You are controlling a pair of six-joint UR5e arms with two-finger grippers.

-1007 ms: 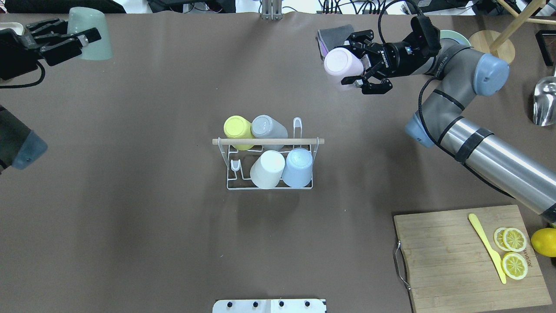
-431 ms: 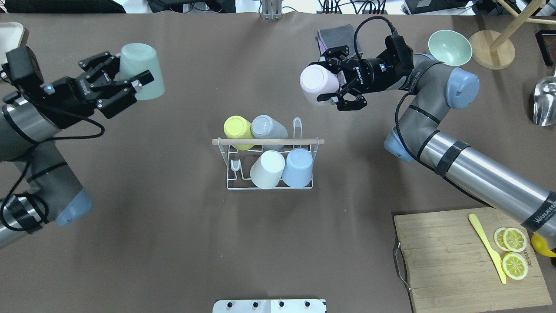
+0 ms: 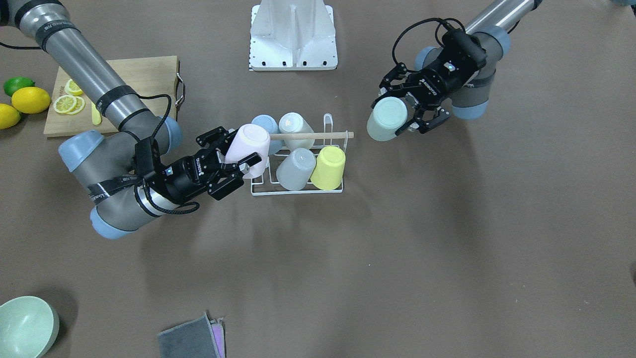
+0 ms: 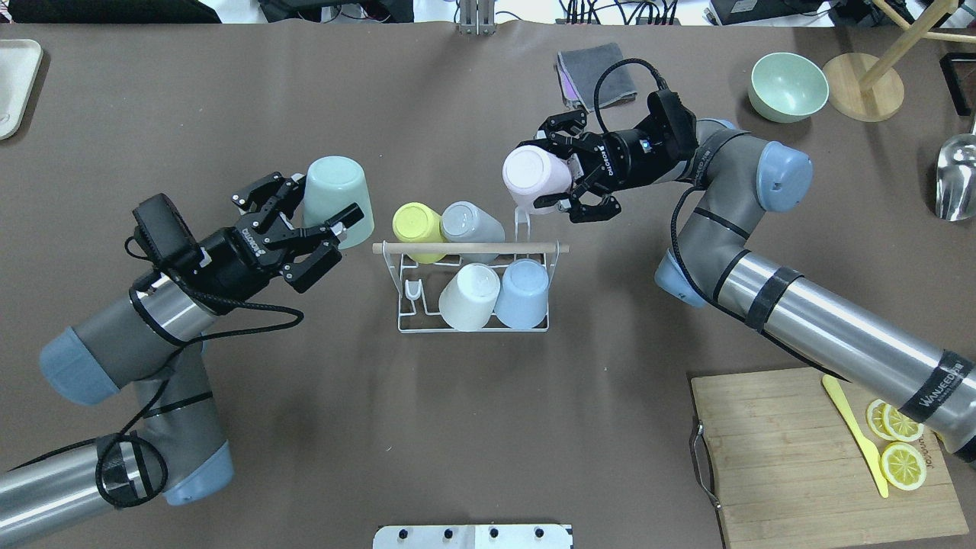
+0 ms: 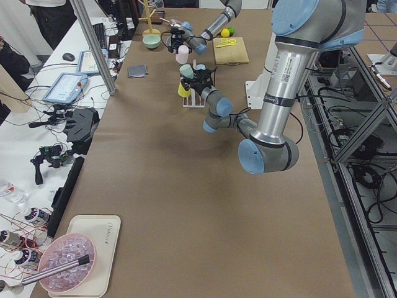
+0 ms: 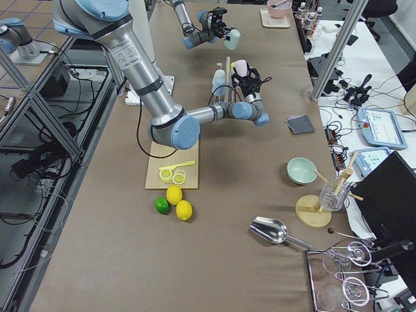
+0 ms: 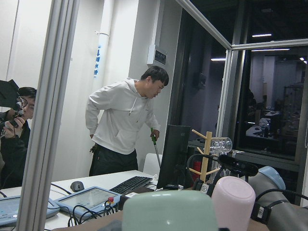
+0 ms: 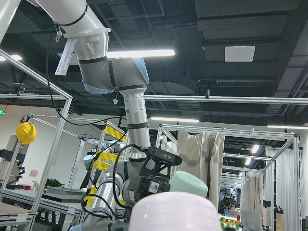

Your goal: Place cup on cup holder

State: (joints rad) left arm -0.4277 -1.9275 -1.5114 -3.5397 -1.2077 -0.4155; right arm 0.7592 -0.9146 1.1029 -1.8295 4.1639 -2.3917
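The left jaws are closed around a mint cup (image 4: 338, 200), held off the brown surface (image 4: 305, 427) with its base pointing up and away from the wrist. The right jaws likewise clamp a pink cup (image 4: 534, 177), tilted base-up. Between the two sets of jaws, and lower than both, the rack (image 4: 415, 330) stands on the surface with its wooden rod (image 4: 473, 248) across the top. Four cups sit upside down on its prongs: a yellow cup (image 4: 415, 227) and a grey cup (image 4: 469, 223) in the row nearer both jaws, and a cream cup (image 4: 470, 296) and a blue cup (image 4: 524, 292) in the row beyond the rod from them. The bare prong (image 4: 521, 221) beside the grey cup is just below the pink cup in the right jaws; whether the cup touches it I cannot tell. A second bare prong (image 4: 412, 290) stands at the corner towards the left jaws. Well behind the right jaws a green bowl (image 4: 788, 85) holds nothing, and a cutting board (image 4: 801, 457) carries lemon slices (image 4: 902, 442).
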